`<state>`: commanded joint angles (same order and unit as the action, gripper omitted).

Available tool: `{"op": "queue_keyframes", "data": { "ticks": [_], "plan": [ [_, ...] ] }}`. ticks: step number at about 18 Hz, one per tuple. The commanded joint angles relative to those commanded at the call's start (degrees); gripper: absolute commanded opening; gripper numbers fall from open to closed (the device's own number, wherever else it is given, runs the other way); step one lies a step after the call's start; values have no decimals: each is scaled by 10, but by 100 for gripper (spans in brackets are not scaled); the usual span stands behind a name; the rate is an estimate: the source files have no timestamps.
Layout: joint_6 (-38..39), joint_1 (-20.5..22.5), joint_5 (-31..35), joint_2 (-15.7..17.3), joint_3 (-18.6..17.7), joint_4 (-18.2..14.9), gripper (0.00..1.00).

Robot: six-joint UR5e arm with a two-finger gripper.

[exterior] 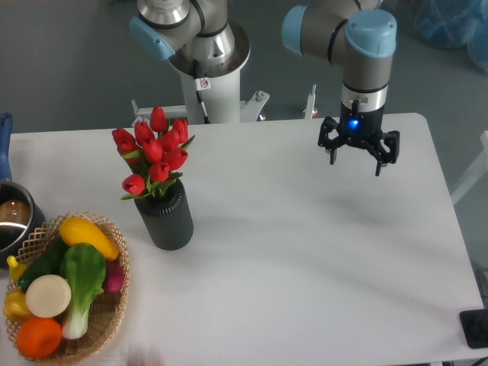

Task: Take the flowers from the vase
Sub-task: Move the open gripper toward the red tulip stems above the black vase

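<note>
The flowers (154, 153), a bunch of red tulip buds with green leaves, stand upright in the vase (165, 217), a short dark ribbed cylinder on the left half of the white table. Their stems are hidden inside the vase. My gripper (356, 162) hangs above the table's far right part, well to the right of the flowers. Its fingers are spread apart and hold nothing.
A woven wicker basket (114, 324) of colourful toy vegetables sits at the front left corner, close to the vase. A dark pot (11, 221) with a blue handle is at the left edge. The arm's base (206, 53) stands behind the table.
</note>
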<state>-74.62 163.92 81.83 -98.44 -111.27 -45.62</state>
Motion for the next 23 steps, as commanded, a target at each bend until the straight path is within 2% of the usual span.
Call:
{"op": "queue_keyframes", "data": {
  "ticks": [7, 9, 11, 14, 17, 19, 23],
  "plan": [
    [3, -4, -8, 9, -6, 2, 100],
    [7, 3, -64, 13, -21, 2, 100],
    [7, 22, -111, 44, -53, 2, 100],
    [2, 39, -136, 83, -82, 3, 100],
    [5, 31, -169, 104, -107, 3, 100],
    [2, 29, -209, 121, -144, 5, 100],
    [7, 25, -289, 165, -173, 4, 100]
  ]
}}
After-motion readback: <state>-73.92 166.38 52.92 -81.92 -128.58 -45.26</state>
